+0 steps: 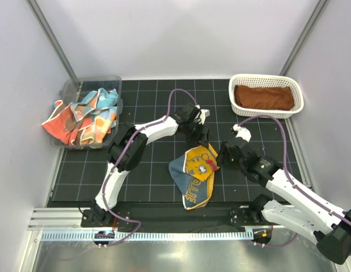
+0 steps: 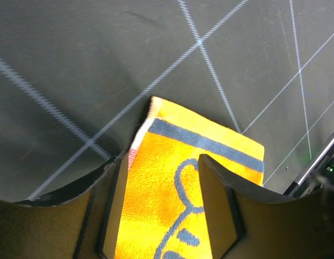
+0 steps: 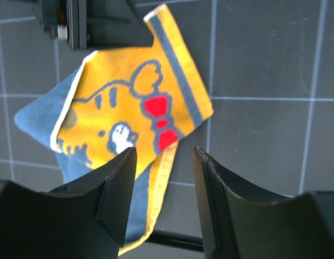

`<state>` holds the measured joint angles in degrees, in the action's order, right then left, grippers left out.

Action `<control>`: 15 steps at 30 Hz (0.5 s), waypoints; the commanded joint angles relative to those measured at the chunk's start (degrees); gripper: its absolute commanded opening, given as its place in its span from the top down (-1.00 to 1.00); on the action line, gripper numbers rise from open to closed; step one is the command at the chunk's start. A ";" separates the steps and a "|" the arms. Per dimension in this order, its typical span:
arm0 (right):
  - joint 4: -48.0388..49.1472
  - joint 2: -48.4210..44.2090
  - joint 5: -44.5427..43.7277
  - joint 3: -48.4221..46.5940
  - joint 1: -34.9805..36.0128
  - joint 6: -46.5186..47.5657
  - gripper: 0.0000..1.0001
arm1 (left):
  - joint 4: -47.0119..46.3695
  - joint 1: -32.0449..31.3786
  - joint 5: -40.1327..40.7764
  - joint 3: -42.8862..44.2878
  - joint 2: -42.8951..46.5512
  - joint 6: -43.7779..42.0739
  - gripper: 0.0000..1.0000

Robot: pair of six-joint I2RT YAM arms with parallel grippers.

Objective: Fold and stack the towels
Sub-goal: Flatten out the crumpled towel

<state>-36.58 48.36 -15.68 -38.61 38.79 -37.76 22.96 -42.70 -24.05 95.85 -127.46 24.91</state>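
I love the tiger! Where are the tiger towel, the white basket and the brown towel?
tiger towel [image 1: 193,180]: top view, on its middle.
white basket [image 1: 265,114]: top view, on its near wall.
brown towel [image 1: 263,97]: top view, on its middle, inside the basket.

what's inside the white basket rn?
One rust-brown towel, folded flat, covers most of the basket floor. Nothing lies on top of it. Whether another towel lies under it can't be seen, since it hides the floor.

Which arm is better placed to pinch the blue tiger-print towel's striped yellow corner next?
Likely left: the open left gripper straddles the flap at that corner of the blue tiger-print towel; the open right gripper sits over a lower edge.
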 commanded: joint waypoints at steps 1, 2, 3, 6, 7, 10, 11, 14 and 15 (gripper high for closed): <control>0.98 1.47 -6.28 0.38 -0.64 -1.80 -0.07 | 1.38 -1.33 2.17 1.70 -2.00 -0.04 -0.16; 2.46 3.91 -6.73 0.20 -1.25 -1.36 -0.08 | 1.30 -1.42 2.52 1.36 -1.92 0.23 -0.03; 3.78 5.15 -6.38 0.12 -2.82 -0.92 -0.14 | 1.21 -1.60 2.52 0.48 -1.83 0.49 0.07; 10.55 10.60 1.76 0.12 -8.53 0.93 -0.20 | -0.02 -1.51 2.61 -1.28 -1.04 1.90 0.60; 13.52 12.01 8.93 0.20 -13.51 1.11 -0.23 | -0.54 -1.51 2.52 -2.50 -0.69 2.42 0.73; 18.10 15.97 18.62 0.29 -19.34 1.37 -0.26 | -1.77 -1.25 2.52 -5.40 1.68 3.22 1.00; 18.82 16.93 19.98 0.12 -19.88 1.89 -0.28 | -2.91 -0.99 2.52 -6.46 2.56 4.52 1.00; 21.80 20.19 23.58 -0.85 -20.15 3.04 -0.32 | -6.77 1.12 0.85 -10.75 7.12 8.21 1.00; 22.86 21.41 24.81 -0.85 -20.24 3.82 -0.33 | -7.57 2.43 0.50 -11.82 8.44 9.10 1.00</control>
<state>-20.86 68.25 0.93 -38.30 18.63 -36.25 18.15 -43.07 -23.14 87.44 -124.27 30.22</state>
